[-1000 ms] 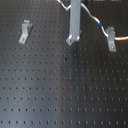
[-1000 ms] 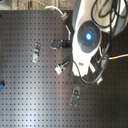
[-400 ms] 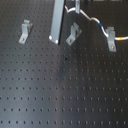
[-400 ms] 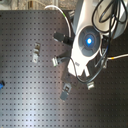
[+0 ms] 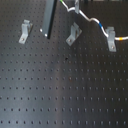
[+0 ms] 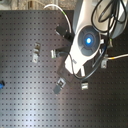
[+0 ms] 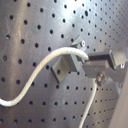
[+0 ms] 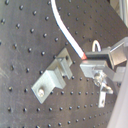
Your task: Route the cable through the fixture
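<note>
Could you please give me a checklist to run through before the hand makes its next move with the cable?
1. The cable meets the hand at its tip in the second wrist view: ok.
2. Grip actually clamped: cannot tell.
3. The cable seated in the slot of the fixture: not ok; it passes beside the upright top.
4. Foot of the fixture flat on the board, screw in place: ok.
5. The cable threaded at the clip on the first exterior view's right: ok.
</note>
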You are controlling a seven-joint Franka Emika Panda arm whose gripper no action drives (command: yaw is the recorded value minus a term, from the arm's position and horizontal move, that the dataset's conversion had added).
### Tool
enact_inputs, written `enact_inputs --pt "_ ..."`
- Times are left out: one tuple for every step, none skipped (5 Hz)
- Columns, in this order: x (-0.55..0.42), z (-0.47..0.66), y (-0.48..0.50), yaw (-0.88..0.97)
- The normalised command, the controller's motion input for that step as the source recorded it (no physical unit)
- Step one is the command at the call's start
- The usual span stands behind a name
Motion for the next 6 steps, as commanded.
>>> enact_inputs --pt "0.091 0.06 0.111 0.82" --pt "0.393 0.16 0.394 0.33" --pt "0.521 0.15 0.341 0.3" --pt "0.153 0.05 0.113 0.21" --pt "-0.477 -0.03 0.094 0.0" --pt "-0.592 -0.1 0.186 -0.03"
